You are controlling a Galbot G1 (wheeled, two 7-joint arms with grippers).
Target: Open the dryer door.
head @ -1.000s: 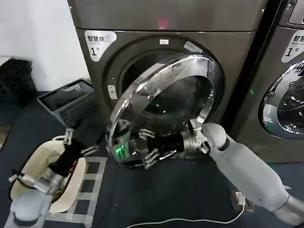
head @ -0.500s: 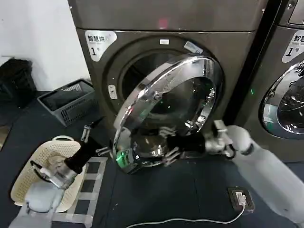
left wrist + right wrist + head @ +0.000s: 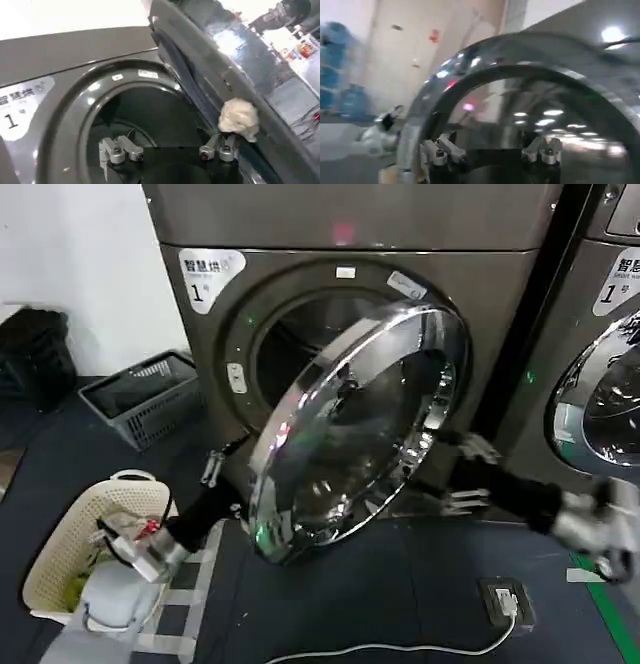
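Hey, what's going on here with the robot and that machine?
The robot is opening the dryer door. The door stands partly open, swung out on its right-side hinge, so the drum opening behind it shows. The left hand reaches in at the door's free left edge, fingers open, behind the chrome ring. The right hand, also open, sits off the door's lower right, not gripping it. A basket sits on the floor at the left.
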